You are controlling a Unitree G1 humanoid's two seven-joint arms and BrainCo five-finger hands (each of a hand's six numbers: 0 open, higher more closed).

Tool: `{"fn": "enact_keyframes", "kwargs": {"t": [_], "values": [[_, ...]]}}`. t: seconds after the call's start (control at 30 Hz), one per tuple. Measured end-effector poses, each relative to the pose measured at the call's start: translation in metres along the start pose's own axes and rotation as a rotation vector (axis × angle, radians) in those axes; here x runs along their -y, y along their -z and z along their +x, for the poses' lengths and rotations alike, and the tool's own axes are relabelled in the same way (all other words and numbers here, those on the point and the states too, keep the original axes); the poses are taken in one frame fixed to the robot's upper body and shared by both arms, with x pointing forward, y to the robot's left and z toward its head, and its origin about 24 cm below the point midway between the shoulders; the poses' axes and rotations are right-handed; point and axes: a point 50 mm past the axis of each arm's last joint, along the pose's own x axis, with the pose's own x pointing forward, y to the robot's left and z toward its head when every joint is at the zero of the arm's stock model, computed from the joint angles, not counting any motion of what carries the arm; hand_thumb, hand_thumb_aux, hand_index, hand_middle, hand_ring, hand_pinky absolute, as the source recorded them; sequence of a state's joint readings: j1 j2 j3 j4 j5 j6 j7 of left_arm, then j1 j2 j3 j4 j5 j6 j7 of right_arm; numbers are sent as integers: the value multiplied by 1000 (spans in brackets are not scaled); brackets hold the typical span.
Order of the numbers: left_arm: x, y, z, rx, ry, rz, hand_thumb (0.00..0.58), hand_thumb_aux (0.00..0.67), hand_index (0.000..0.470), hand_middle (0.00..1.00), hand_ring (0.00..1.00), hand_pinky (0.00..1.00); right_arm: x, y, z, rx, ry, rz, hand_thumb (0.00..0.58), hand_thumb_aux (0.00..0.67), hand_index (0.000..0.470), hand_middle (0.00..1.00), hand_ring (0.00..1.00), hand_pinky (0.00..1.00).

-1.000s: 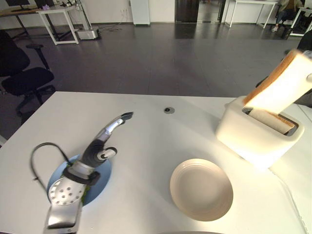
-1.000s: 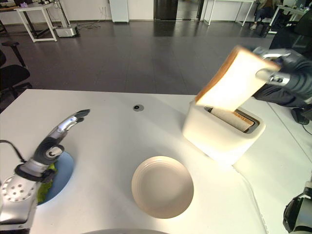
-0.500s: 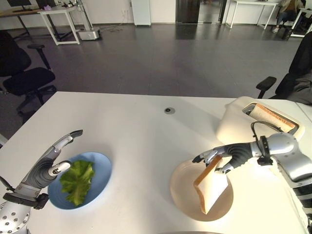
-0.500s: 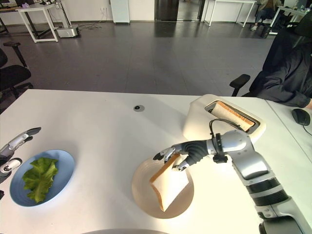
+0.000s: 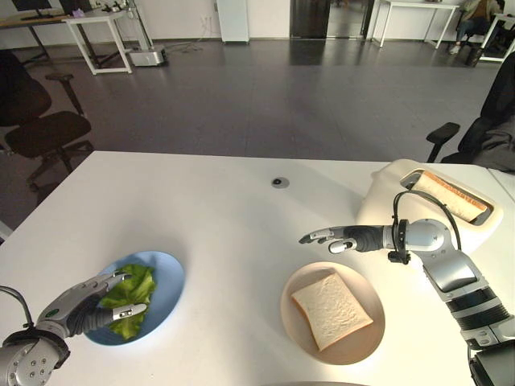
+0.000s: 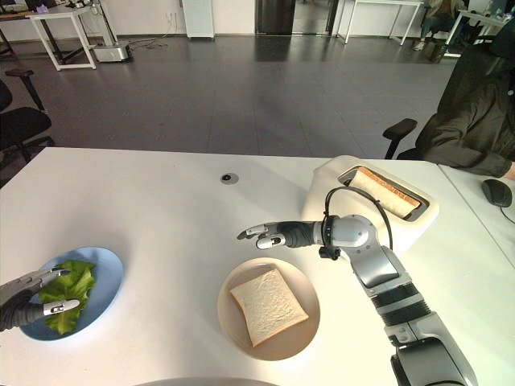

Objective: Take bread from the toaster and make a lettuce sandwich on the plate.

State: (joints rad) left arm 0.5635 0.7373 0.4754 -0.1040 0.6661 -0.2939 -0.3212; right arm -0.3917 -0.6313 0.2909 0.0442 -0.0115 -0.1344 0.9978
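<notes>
A slice of white bread (image 5: 331, 297) lies flat on the beige plate (image 5: 298, 322) at the front centre of the table. My right hand (image 5: 328, 238) hovers open just above and behind the plate, fingers stretched to the left and empty. The white toaster (image 5: 378, 213) at the right holds another slice (image 5: 455, 195) in its slot. A green lettuce leaf (image 5: 133, 291) rests on the blue plate (image 5: 166, 285) at the front left. My left hand (image 5: 100, 299) is low over the lettuce, fingers spread around its near edge, not closed on it.
A small round grommet (image 5: 279, 182) sits in the tabletop at the back centre. A black cable (image 5: 418, 205) loops off my right wrist in front of the toaster. A computer mouse (image 6: 496, 192) lies on the neighbouring desk at far right. An office chair (image 5: 36, 121) stands beyond the table's left.
My right hand let go of the slice, which now lies flat on the beige plate, and hovers open. My left hand came down onto the lettuce.
</notes>
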Motion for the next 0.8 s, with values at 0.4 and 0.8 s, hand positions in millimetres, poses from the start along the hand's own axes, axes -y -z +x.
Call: {"fn": "enact_keyframes", "kwargs": {"t": [0.4, 0.8], "values": [[1, 2, 22, 29, -156, 138, 460, 365, 256, 0, 0, 0, -7, 0, -5, 25, 14, 8, 0, 0, 0, 0, 0, 0], [0, -10, 31, 104, -175, 93, 458, 363, 254, 0, 0, 0, -10, 1, -5, 28, 18, 11, 0, 0, 0, 0, 0, 0]]}}
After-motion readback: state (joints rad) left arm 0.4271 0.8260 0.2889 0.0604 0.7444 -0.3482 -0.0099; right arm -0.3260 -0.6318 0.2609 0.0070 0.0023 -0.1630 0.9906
